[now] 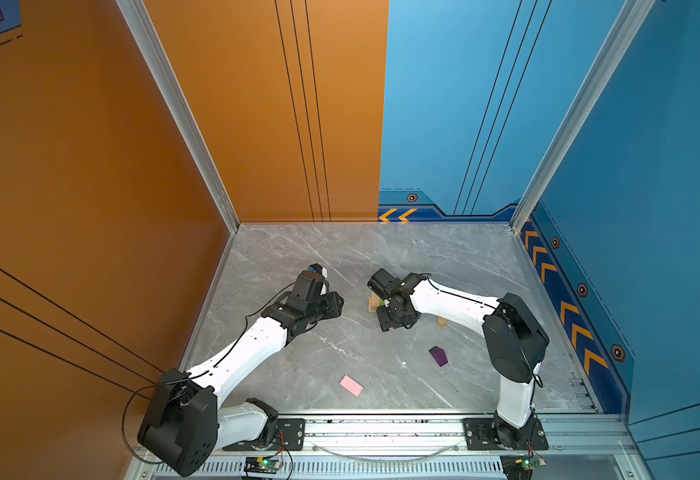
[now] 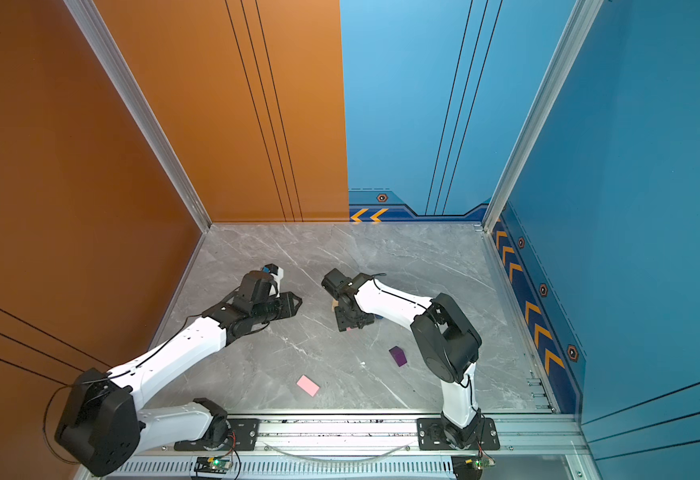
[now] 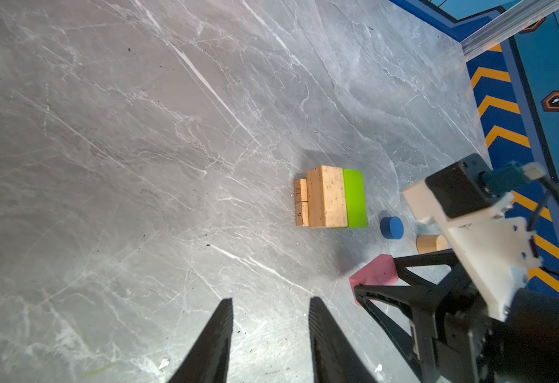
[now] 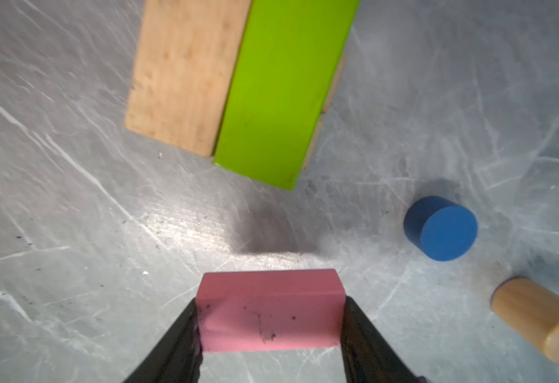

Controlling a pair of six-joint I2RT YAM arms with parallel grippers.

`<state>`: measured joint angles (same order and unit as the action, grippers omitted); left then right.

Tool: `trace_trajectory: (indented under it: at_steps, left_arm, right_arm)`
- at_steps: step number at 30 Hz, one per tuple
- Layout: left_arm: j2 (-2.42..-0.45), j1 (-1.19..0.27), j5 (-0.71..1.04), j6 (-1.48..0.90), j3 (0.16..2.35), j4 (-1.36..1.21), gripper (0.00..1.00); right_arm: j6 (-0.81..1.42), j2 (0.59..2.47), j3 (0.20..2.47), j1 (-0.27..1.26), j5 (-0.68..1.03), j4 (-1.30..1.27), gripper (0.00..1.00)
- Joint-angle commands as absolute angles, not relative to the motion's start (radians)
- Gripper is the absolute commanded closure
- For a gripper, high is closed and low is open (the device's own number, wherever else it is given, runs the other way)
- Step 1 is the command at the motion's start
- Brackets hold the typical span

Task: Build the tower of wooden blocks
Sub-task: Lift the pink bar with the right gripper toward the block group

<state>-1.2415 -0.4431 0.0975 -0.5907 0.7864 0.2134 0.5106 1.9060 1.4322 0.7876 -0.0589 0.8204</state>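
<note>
Right wrist view: right gripper holds pink wooden slab; next, seat it flat across tan and lime-green bars. Left gripper parted, empty.

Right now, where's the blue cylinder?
On the table just right of centre, mostly hidden under the right arm in both top views; the right wrist view shows the blue cylinder between the lime-green bar and the tan cylinder, touching neither.

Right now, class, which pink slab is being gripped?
The held pink slab, clamped in the right gripper; the loose pink slab lies flat on the table, untouched.
</note>
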Motion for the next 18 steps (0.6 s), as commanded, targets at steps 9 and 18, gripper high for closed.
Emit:
trace_trajectory:
  at_steps: [9,18]
  left_arm:
    - [-1.225,-0.367,0.181,-0.563,0.817,0.249,0.60]
    - [-1.259,-0.298,0.252,-0.561,0.851,0.255,0.60]
  right_arm:
    - [0.545,1.994,1.702,0.766,-0.087,1.015,0.39]
    - [0.597,2.126,1.913,0.741,-0.083,1.073,0.39]
